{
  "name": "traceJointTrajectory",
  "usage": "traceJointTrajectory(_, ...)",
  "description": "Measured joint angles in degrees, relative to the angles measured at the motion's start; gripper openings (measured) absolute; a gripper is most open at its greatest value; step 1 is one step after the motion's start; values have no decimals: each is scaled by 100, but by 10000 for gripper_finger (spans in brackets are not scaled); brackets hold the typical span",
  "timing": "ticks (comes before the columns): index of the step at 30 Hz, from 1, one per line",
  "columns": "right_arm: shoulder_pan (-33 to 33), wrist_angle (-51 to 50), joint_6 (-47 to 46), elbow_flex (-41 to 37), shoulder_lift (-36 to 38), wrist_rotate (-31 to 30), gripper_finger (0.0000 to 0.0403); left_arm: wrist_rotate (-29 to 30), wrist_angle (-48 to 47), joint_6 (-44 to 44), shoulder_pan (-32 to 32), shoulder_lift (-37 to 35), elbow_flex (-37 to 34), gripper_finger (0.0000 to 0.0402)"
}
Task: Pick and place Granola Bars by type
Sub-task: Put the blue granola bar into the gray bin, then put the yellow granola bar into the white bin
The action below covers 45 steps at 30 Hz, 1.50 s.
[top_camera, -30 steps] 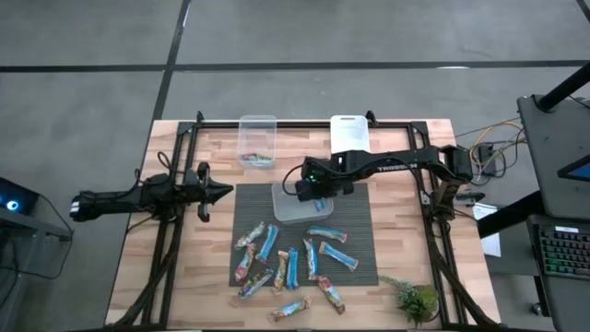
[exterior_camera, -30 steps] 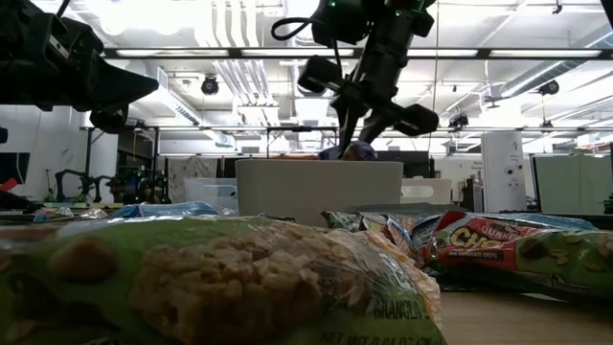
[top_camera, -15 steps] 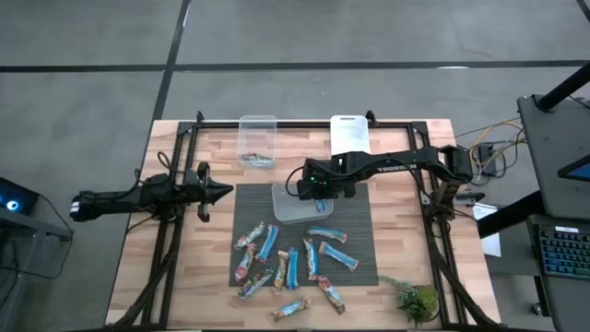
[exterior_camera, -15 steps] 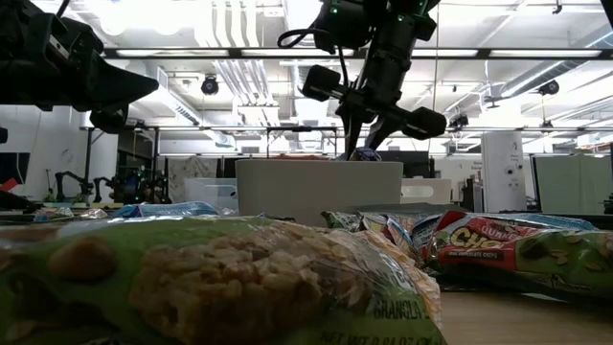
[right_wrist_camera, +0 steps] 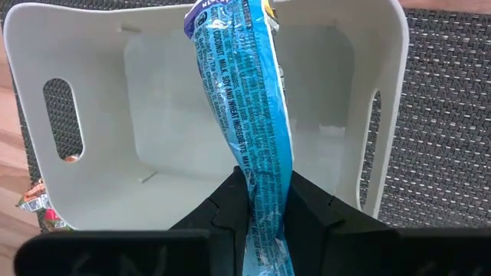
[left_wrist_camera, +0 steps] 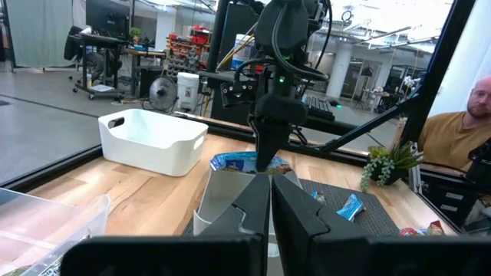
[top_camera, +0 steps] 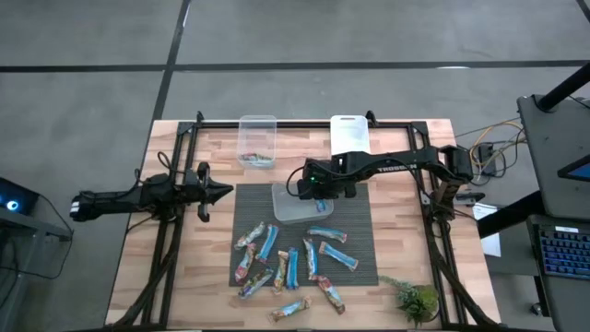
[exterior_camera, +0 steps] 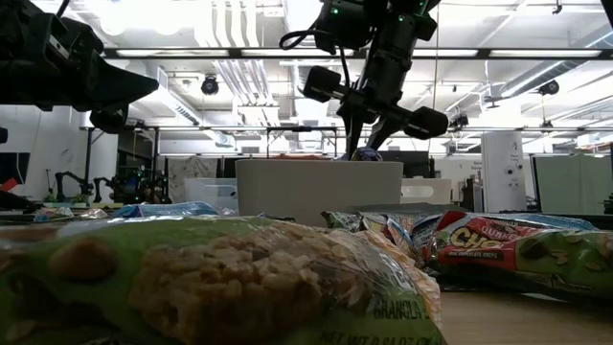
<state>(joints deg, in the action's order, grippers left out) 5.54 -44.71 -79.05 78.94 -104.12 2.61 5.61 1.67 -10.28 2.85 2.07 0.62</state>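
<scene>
Blue-wrapped granola bar hangs pinched between my right gripper fingers, straight above the white bin on the grey mat. My left gripper, fingers pressed together and holding nothing, waits at the table's left side. Other bars lie scattered on the mat's near part.

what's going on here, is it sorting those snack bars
Yes. The right pincer is shut on a blue granola bar and holds it over an empty white bin on the grey mat. The other bars lie loose on the mat nearer the front. A clear tub at the back already has a bar in it. The left pincer waits shut at the table's left side.
</scene>
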Motion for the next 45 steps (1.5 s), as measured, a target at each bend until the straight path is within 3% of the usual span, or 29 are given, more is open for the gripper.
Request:
traceJointTrajectory(14, 0, 6, 201, 0, 0, -39, 163, 0, 0, 0, 2, 1, 0, 0)
traceJointTrajectory(22, 0, 9, 447, 0, 0, -133, 174, 2, 0, -2, 0, 2, 0, 0)
traceJointTrajectory(27, -4, 9, 692, 9, 109, -131, 145, 1, 0, -2, 1, 1, 0, 0)
traceJointTrajectory(37, -24, 4, 1436, 9, 548, -131, 23, 2, 0, 0, 0, 1, 0, 0)
traceJointTrajectory(45, -102, -2, 2269, 9, 690, -114, 9, 2, 0, 0, 0, 1, 0, 0)
